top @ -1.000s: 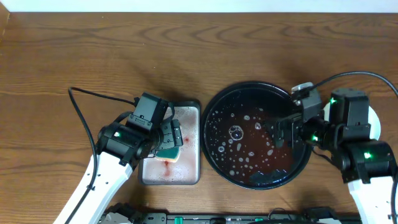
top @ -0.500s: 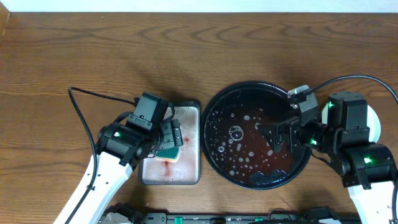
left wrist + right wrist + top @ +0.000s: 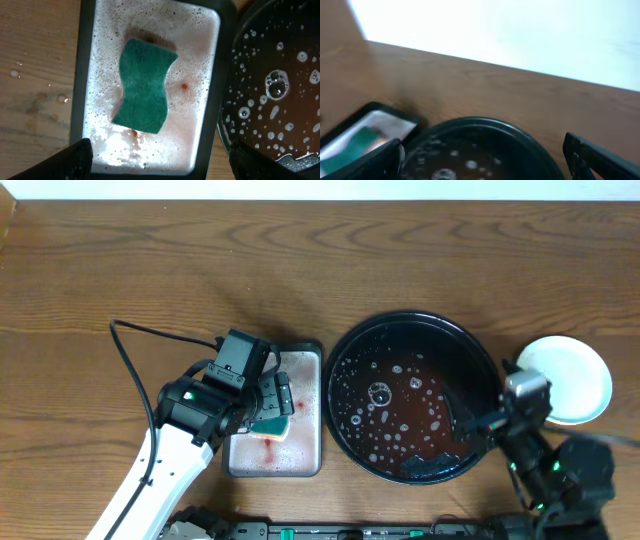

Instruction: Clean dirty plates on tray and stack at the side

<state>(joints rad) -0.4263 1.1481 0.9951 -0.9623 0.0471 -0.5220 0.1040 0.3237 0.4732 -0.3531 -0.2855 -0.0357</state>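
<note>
Black fingertips are showing at both bottom corners of my left wrist view: my left gripper (image 3: pixel 170 165) is standing wide open and gripping nothing. Directly under it the teal sponge (image 3: pixel 145 86) is lying flat in the grey rectangular tray (image 3: pixel 77 75), in pale foam flecked with red. Just to that gripper's right the round black tray (image 3: pixel 250 125) is holding reddish-brown water dotted with bubbles. My right gripper (image 3: pixel 485 162) is also gaping wide and empty, hanging over the near right edge of the black tray and looking across it towards the grey one. Further out to this gripper's right, on the bare wood just beside the black tray's rim, a pale plate (image 3: pixel 565 378) is sitting clean; I cannot tell whether others are lying beneath it
</note>
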